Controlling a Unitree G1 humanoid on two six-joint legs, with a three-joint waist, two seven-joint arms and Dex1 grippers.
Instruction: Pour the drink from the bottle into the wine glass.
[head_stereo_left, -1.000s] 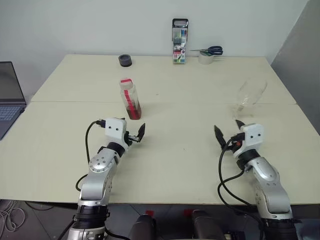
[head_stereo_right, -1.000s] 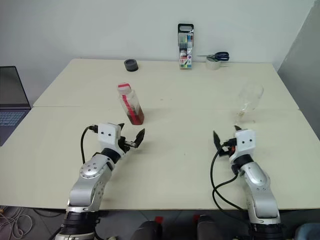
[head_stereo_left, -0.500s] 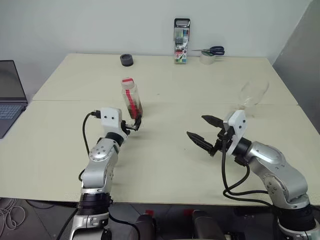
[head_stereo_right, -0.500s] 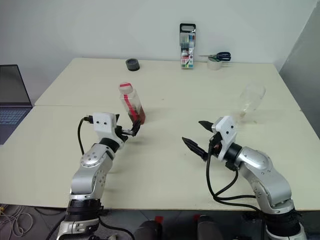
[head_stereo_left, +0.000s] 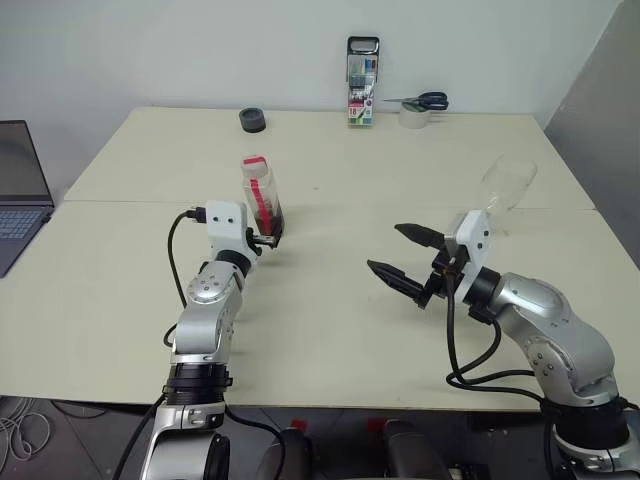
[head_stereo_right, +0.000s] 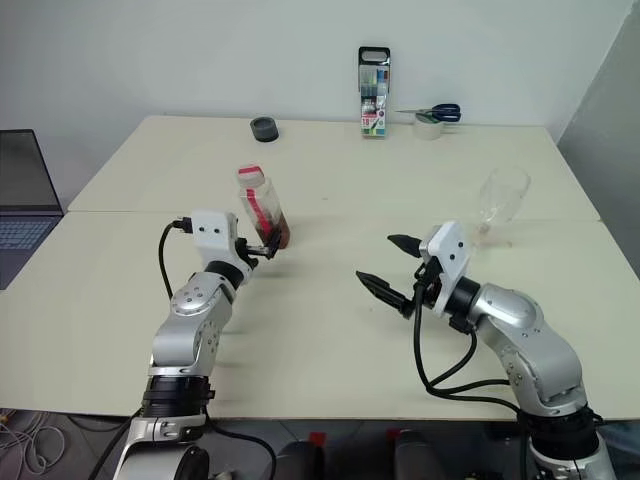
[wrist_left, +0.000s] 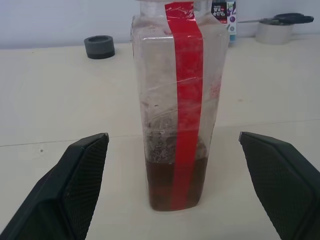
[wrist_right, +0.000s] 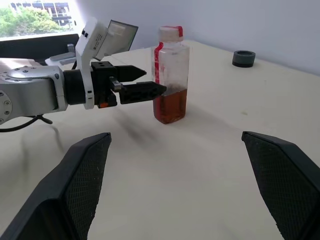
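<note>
Reaching across the bench (head_stereo_left: 330, 330), the released right end effector (head_stereo_left: 405, 256) hovers mid-bench. Left, the released left end effector (wrist_left: 170, 175) straddles the capped bottle (head_stereo_left: 262, 198); a skewed closure could topple it. Farther right, the wine glass (head_stereo_left: 503, 190) stands.

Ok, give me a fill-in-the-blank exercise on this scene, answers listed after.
1. The bottle stands upright with its cap still ____.
2. The drink fills only the ____ part of the bottle.
3. The left gripper, at the bottle, has its fingers ____.
4. The wine glass stands on the robot's ____ side of the table.

Missing words: on; bottom; open; right
</note>
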